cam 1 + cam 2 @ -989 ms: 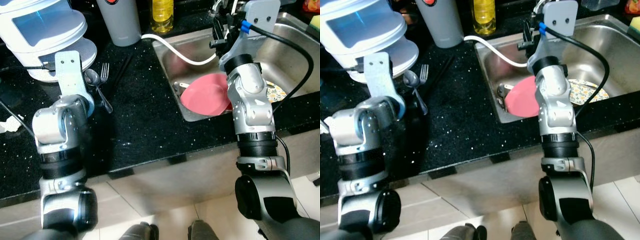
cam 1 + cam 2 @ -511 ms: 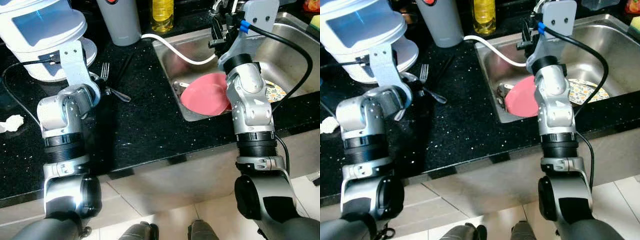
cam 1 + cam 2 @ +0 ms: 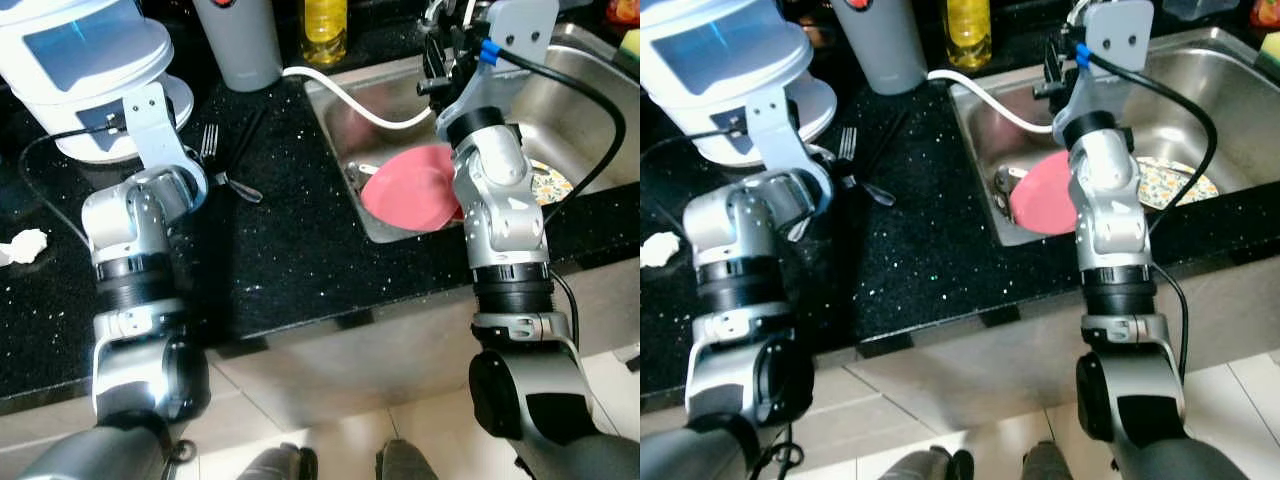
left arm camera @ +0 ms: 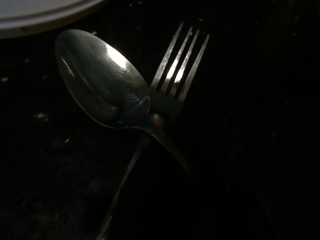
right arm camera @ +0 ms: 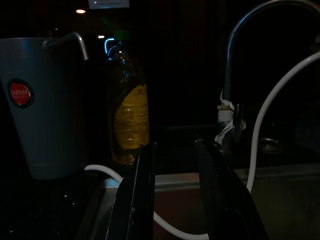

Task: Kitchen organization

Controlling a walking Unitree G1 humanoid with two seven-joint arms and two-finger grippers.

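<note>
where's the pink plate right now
The pink plate lies in the sink at its left front corner, beside a patterned plate and behind the right arm.

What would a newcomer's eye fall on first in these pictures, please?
Probably the pink plate lying in the steel sink on the right, bright against the black counter. Next, the spoon and fork crossed on the counter beside the left arm, and the yellow bottle behind the sink.

The left end effector [image 3: 195,160] has swung in over the spoon [image 4: 102,82] and fork [image 4: 177,70], turning the spoon's handle rightward.
</note>
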